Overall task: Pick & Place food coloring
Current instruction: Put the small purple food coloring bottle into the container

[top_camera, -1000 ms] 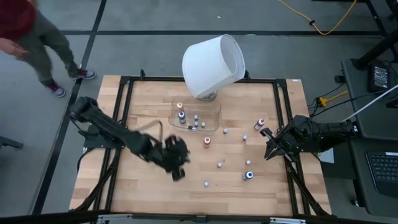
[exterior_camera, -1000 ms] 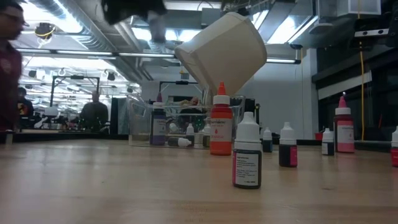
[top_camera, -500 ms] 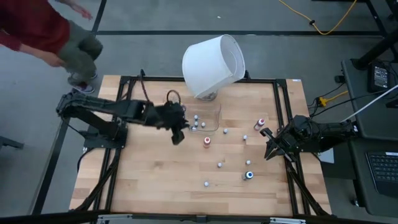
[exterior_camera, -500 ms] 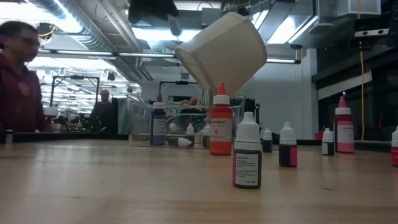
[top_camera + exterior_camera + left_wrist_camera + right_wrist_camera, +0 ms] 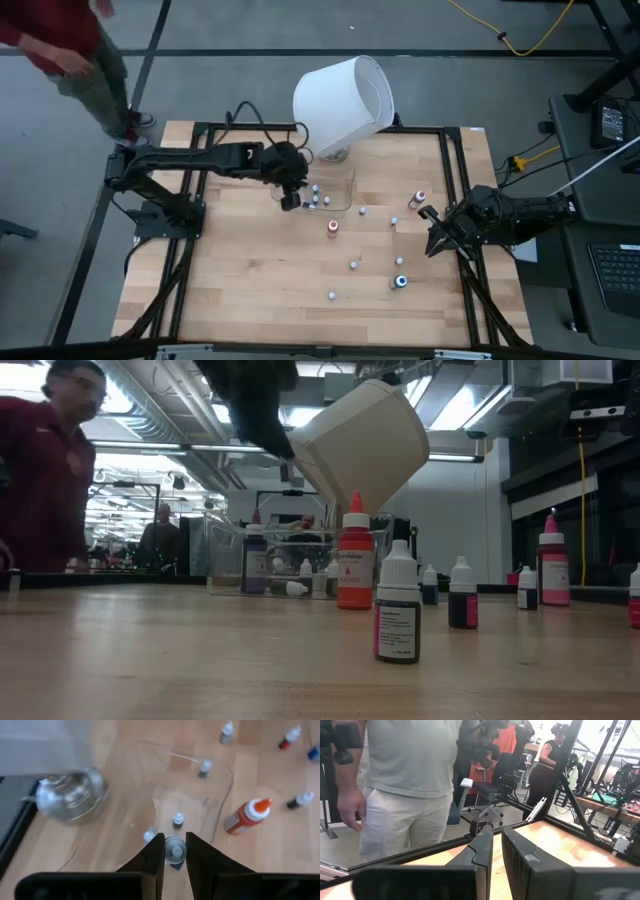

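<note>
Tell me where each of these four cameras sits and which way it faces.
High view: overhead, straight down on table, both arms.
Low view: tabletop height, across bottles into room; an arm up top.
Left wrist view: above clear tray; left gripper holds a small bottle.
Right wrist view: faces room, people; right gripper slightly open.
Shared: orange-capped bottle.

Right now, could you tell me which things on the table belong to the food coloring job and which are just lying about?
Job:
- food coloring bottles, loose on the wood and in the clear tray
- left gripper, shut on a small bottle above the tray

Lying about:
- white lampshade
- metal lamp base
- right gripper, slightly open, idle at the table's right edge
</note>
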`<move>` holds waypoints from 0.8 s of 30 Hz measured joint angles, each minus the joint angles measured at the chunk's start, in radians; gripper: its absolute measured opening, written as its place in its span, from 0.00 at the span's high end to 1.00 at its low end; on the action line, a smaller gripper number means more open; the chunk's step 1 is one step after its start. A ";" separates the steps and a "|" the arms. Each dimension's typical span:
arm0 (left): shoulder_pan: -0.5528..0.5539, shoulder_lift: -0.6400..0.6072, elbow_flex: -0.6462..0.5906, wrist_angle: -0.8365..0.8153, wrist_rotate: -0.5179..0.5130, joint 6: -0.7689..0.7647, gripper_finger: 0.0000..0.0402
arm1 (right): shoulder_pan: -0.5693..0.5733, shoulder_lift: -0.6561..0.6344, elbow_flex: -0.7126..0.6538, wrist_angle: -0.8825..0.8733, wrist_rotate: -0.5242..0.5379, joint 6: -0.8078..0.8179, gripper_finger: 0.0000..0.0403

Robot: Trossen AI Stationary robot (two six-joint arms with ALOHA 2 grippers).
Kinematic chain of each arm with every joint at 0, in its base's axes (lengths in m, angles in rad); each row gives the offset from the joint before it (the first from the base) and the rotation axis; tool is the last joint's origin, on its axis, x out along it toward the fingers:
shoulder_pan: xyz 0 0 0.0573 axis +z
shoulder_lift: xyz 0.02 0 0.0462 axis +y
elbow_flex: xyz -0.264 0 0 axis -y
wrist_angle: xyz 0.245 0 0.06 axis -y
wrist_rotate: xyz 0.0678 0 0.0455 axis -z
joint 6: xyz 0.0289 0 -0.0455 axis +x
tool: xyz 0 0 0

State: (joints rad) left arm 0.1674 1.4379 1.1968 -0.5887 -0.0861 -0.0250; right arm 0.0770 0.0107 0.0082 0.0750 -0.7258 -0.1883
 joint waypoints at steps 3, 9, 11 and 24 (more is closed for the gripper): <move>0.006 0.026 -0.047 0.078 0.042 0.088 0.86 | 0.000 0.000 0.000 0.000 0.000 0.000 0.89; 0.014 0.048 -0.119 0.176 0.053 0.158 0.86 | 0.000 0.000 0.000 0.000 0.000 0.000 0.89; 0.022 0.056 -0.138 0.185 0.040 0.181 0.86 | 0.000 0.000 0.000 0.000 0.000 0.000 0.89; 0.041 0.183 -0.160 0.285 0.051 0.207 0.86 | 0.000 0.000 0.000 0.000 0.000 0.000 0.89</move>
State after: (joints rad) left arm 0.2081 1.6210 1.0367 -0.3039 -0.0353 0.1821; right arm 0.0770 0.0109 0.0082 0.0748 -0.7258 -0.1883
